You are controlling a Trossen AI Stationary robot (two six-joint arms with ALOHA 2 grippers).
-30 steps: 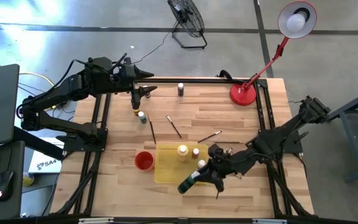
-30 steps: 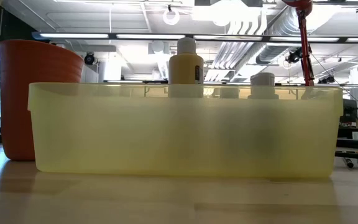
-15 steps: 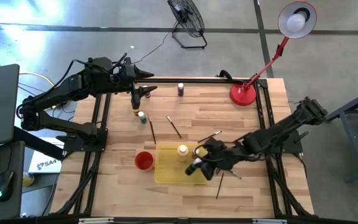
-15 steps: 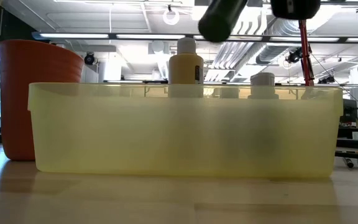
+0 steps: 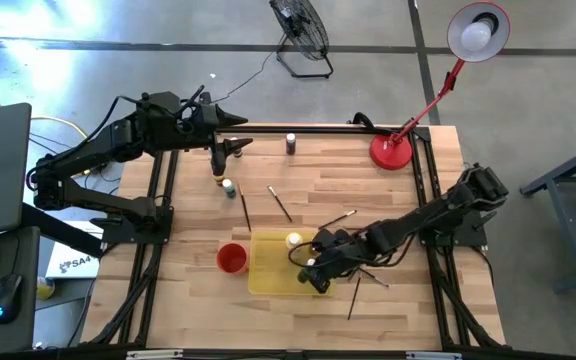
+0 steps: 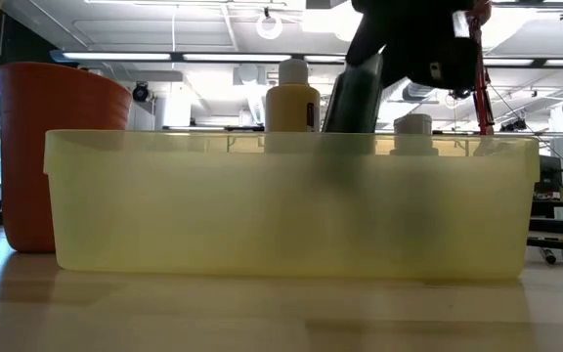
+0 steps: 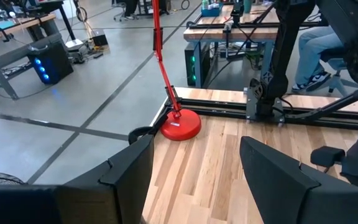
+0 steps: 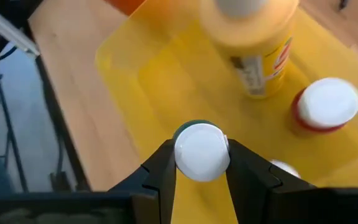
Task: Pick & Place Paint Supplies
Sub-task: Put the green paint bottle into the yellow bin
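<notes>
The right gripper (image 5: 313, 268) is over the yellow tray (image 5: 268, 280), near its right end, and its two fingers (image 8: 160, 168) clamp the white cap of a dark green paint bottle (image 6: 352, 98). In the low view the bottle hangs tilted, its lower part already behind the tray wall (image 6: 291, 205). Inside the tray stands a big yellow bottle (image 8: 253, 43) w/ pale cap, and a red bottle (image 8: 325, 106) w/ white cap is beside it; one more white cap shows just under the right finger, I cannot tell which bottle it is.

The left gripper (image 5: 233, 146) waits at the far left part of the table (image 5: 368, 180), jaws spread apart, nothing between them. Just near it stands a small bottle (image 5: 228, 187). Another bottle (image 5: 290, 143) stands at the far edge. Thin dark brushes (image 5: 280, 203) lie on the wood between the arms. A red cup (image 5: 231, 258) stands just left of the tray, and a red lamp (image 5: 392, 150) at the far right corner.
</notes>
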